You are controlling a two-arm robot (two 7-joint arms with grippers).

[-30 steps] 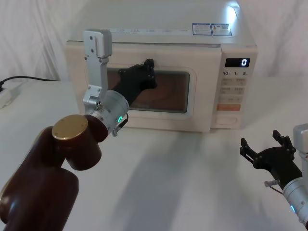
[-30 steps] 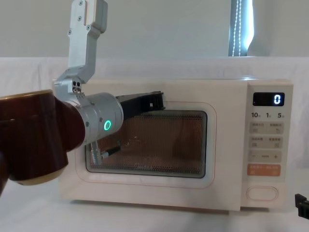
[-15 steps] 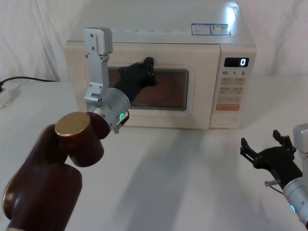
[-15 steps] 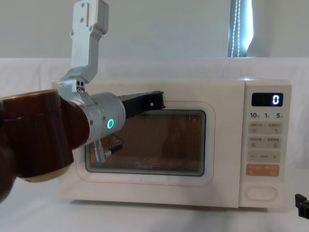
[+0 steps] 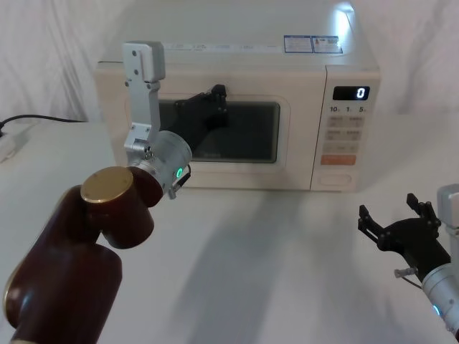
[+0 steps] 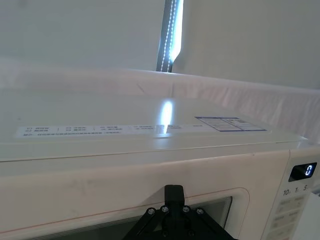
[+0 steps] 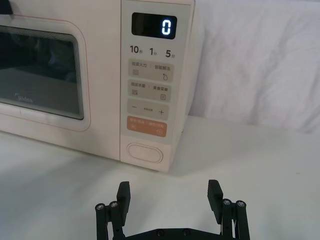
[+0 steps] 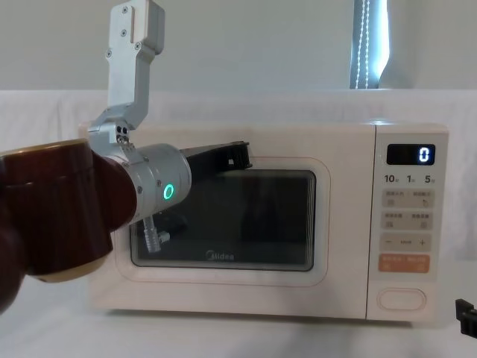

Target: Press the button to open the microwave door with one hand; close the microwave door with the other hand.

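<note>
A: Left side first. What's the left end effector (image 5: 215, 100) doing?
B: It's up against the microwave door (image 5: 287, 147), at the top edge of the dark window. Fingers — can't tell if wide or narrow; head view sees black claw from behind, left wrist view only its base (image 6: 174, 215).
A: Door state?
B: Looks flush w/ the microwave (image 8: 246, 149) body in chest view; window dark, logo (image 8: 218, 256) readable under the glass. Left arm covers the door's left part in that view.
A: What does the wrist cam add?
B: Left wrist view looks over the oven top: label strip (image 6: 75, 131), a light glare, display at far edge. Right wrist view gives the keypad close-up: display (image 7: 154, 25) reads 0, orange key (image 7: 147, 125), then the button (image 7: 145, 152) lowest on the panel, near the oven's front right corner.
A: Right side?
B: Right end effector (image 7: 170, 197) spread wide, holding nothing, low over the table (image 5: 272, 251), well apart from the button, facing it. Chest view catches just a black tip (image 8: 466, 317) of it at lower right.
A: Other stuff?
B: Black cable (image 5: 36, 118) and a white item (image 5: 11, 143) at far left on the table.
</note>
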